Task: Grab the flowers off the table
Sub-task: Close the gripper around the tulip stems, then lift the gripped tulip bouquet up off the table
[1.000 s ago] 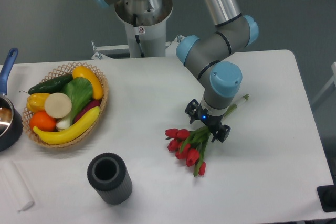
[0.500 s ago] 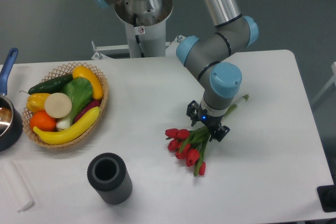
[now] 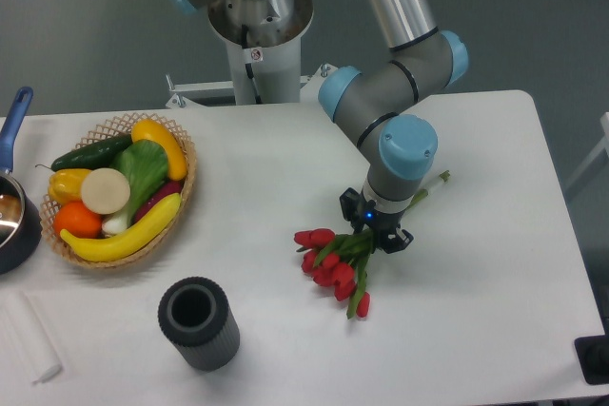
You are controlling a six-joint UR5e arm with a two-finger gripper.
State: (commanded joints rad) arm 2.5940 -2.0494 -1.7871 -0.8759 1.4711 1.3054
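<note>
The flowers (image 3: 333,263), a bunch of red tulips on green stems, sit at the centre-right of the white table (image 3: 476,330). Their heads point toward the front left, and the pale stem ends (image 3: 433,183) stick out behind the arm. My gripper (image 3: 375,233) comes straight down on the stems just behind the heads, with its fingers shut on them. The wrist hides the middle of the stems. I cannot tell whether the bunch still touches the tabletop.
A wicker basket (image 3: 186,187) of fruit and vegetables stands at the left. A dark ribbed cylinder cup (image 3: 198,322) stands near the front edge. A dark pot (image 3: 14,225) with a blue handle is at the far left, and a white block (image 3: 29,339) lies at the front left.
The fingers have narrowed onto the stems. The tulip heads have shifted slightly up and to the left, and the gripper has stayed in place.
</note>
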